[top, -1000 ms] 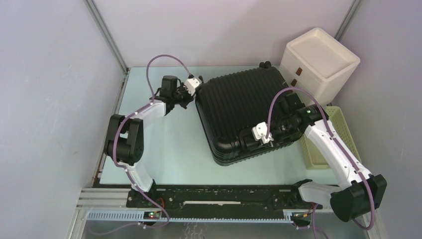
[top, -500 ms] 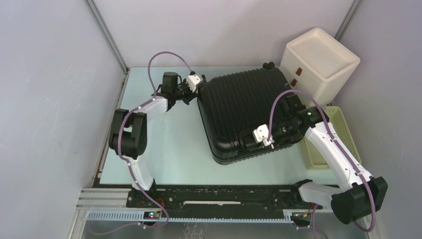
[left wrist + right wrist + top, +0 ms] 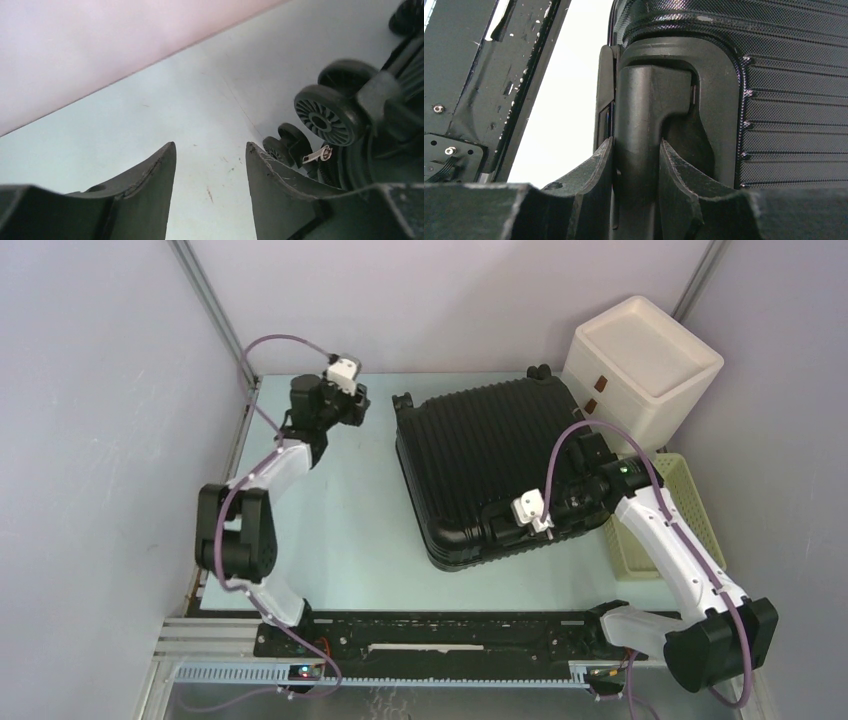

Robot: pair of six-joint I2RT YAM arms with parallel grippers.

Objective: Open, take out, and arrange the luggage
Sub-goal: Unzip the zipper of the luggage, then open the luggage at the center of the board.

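Observation:
The luggage point(image 3: 490, 465) is a black ribbed hard-shell suitcase lying flat and closed in the middle of the table. My right gripper point(image 3: 503, 525) is shut on the black handle point(image 3: 649, 95) at the suitcase's near side, one finger on each side of the grip bar point(image 3: 635, 142). My left gripper point(image 3: 358, 406) is open and empty, hovering over bare table a short way left of the suitcase's far left corner. In the left wrist view the gripper point(image 3: 210, 147) frames bare table, with the caster wheels point(image 3: 327, 112) and a silver zipper pull point(image 3: 316, 156) to its right.
A white two-drawer box point(image 3: 645, 365) stands at the back right, touching the suitcase's far right corner. A pale yellow slatted basket point(image 3: 690, 500) sits along the right edge beside my right arm. Walls close in left, back and right; the mounting rail point(image 3: 430, 635) runs along the near edge.
My left gripper was shut at the suitcase's far left corner; it has opened and drawn back to the left. The right gripper keeps its hold on the handle.

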